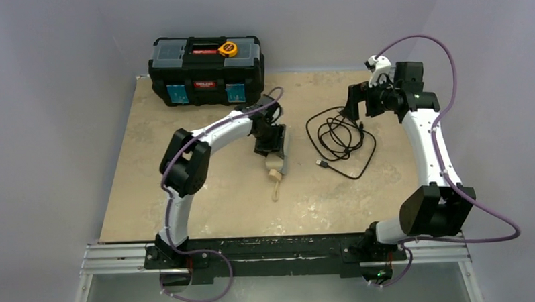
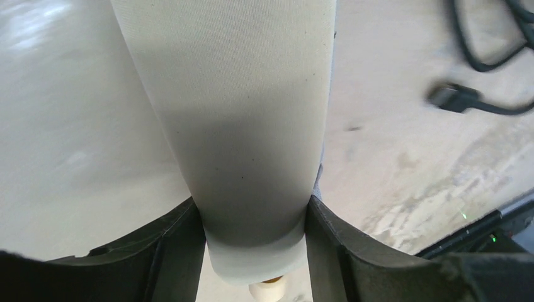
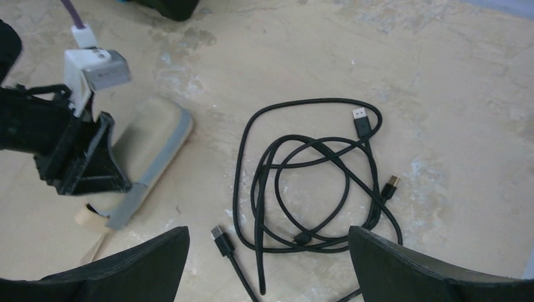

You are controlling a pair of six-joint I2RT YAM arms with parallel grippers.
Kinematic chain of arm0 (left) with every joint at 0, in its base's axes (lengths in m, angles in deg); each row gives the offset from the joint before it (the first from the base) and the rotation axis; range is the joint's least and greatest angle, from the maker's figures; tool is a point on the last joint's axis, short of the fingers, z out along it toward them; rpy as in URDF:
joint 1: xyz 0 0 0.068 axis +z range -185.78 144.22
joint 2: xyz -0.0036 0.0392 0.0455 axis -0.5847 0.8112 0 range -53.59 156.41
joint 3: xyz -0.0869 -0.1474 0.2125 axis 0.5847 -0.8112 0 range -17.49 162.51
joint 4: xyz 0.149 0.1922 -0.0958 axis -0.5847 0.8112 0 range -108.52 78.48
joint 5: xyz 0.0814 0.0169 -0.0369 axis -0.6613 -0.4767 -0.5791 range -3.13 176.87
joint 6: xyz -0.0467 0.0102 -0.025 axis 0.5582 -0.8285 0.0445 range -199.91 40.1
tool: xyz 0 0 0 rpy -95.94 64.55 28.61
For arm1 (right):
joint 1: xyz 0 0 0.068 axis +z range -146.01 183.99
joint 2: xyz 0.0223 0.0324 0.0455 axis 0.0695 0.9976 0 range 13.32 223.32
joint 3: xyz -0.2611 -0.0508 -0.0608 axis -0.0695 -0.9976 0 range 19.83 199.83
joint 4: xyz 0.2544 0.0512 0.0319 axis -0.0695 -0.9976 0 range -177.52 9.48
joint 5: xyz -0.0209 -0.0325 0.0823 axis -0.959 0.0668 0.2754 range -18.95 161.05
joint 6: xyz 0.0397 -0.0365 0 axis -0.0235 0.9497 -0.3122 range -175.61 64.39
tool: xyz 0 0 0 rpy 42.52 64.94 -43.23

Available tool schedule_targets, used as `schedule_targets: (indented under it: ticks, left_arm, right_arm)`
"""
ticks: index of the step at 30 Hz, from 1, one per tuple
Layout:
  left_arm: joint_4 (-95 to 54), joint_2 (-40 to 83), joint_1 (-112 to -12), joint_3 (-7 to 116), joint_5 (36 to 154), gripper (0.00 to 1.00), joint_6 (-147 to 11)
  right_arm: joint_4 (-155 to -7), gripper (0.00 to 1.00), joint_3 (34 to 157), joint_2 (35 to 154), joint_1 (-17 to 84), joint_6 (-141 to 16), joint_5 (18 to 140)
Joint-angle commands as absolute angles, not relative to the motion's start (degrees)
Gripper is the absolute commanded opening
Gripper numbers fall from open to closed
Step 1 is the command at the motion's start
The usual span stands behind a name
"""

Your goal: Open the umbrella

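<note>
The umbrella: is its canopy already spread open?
No, the umbrella lies folded in a tight roll between the fingers of the left claw.

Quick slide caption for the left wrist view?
Left gripper closed around the folded beige umbrella, black cable lying beyond.

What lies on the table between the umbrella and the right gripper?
A tangled black cable lies between the umbrella and the open right gripper; the top external and right wrist views both show it.
</note>
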State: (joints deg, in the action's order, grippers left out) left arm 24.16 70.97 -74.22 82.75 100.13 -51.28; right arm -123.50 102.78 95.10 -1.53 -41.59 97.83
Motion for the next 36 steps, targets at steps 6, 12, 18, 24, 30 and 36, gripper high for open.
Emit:
schedule_targets:
  ticks: [6,12,18,24,30,36]
  left_arm:
    - [18.88,53.66,-67.11,60.67,89.11,0.68,-41.41]
    - [4.98,44.92,-64.71,52.46,98.27,1.00,-42.21]
    - [-3.30,29.00,-58.64,44.46,97.87,1.00,-54.01]
    - [-10.12,9.87,-55.47,25.58,103.71,0.97,-72.76]
    - [-14.72,2.07,-55.45,15.57,109.12,0.86,-94.04]
    - [-13.37,2.11,-55.60,9.86,117.57,0.79,-105.48]
  right_arm:
    - [-119.68,0.98,101.41,99.49,8.60,-42.95,101.57]
    - [-117.78,0.96,102.31,103.04,11.77,-45.32,103.56]
    - [-114.80,0.92,101.22,105.12,16.07,-49.93,106.14]
    - [-107.47,0.87,98.77,107.67,23.08,-59.71,108.50]
    - [-104.91,0.80,100.42,113.64,30.74,-66.09,109.50]
    - [-99.42,0.77,97.39,118.14,34.57,-70.58,106.81]
